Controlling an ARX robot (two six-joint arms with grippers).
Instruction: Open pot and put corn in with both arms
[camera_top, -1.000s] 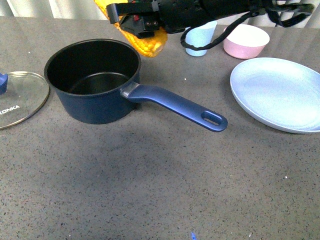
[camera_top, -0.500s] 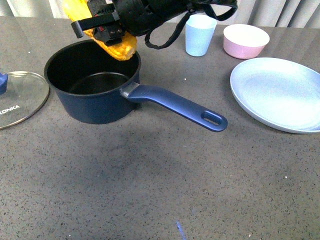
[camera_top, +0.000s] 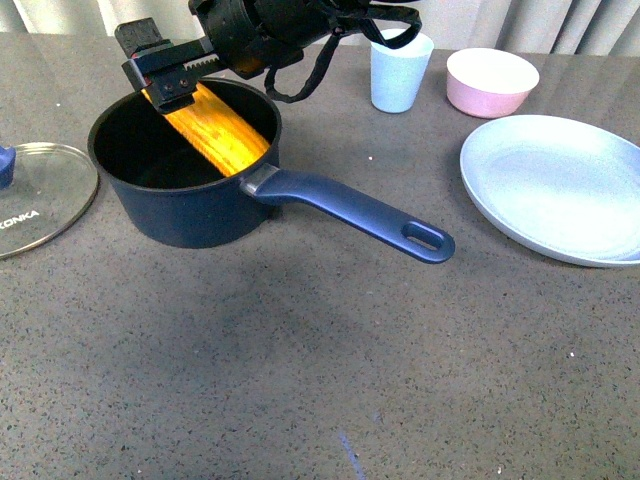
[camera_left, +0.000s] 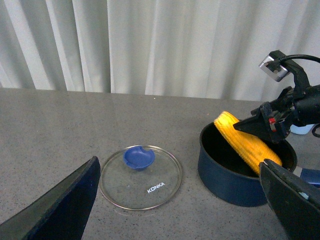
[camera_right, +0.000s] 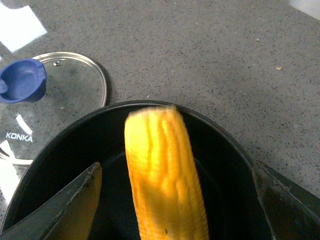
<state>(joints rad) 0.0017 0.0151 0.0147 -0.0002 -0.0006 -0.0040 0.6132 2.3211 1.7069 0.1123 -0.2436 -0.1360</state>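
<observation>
The dark blue pot (camera_top: 180, 215) stands uncovered, its long handle (camera_top: 370, 215) pointing right. The yellow corn (camera_top: 215, 135) lies slanted inside it, one end up against the rim, and looks blurred. My right gripper (camera_top: 160, 62) hangs open just above the pot's far rim, the cob's upper end still between its fingers. In the right wrist view the corn (camera_right: 162, 175) sits between the spread fingers (camera_right: 65, 210), over the pot's black interior (camera_right: 220, 165). The left gripper (camera_left: 180, 205) is open and empty, held back on the near side of the glass lid (camera_left: 140, 172) and the pot (camera_left: 240, 177).
The glass lid (camera_top: 35, 195) with a blue knob lies flat left of the pot. Behind the pot stand a light blue cup (camera_top: 400, 70) and a pink bowl (camera_top: 490, 80). A pale blue plate (camera_top: 555, 185) lies at the right. White curtains (camera_left: 150, 45) hang behind the table.
The right gripper carried the corn leftward over the pot, then opened. The cob is just sliding free of the jaws into the pot.
</observation>
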